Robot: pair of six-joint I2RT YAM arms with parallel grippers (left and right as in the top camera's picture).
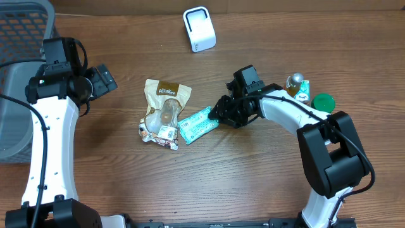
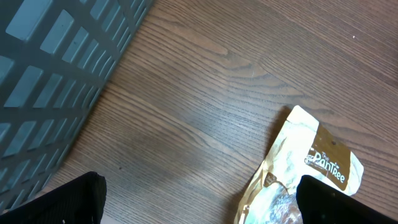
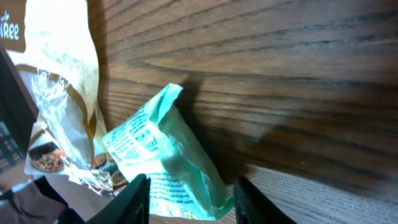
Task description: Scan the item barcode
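Where right hand [image 3: 188, 200] pinches, mint packet [image 3: 165, 152] lies between.

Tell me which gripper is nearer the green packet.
Right. The right gripper has one end of the green packet between its fingers; the left gripper hangs open well off, beyond the snack bag, by the basket.

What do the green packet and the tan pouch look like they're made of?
Green packet: probably thin plastic film, slightly glossy. It creases softly and its end is sealed flat. Tan pouch: looks like matte, paper-like film with a clear, shiny window showing the contents, and its wrinkles catch the light. Neither can be told for certain from looks alone.
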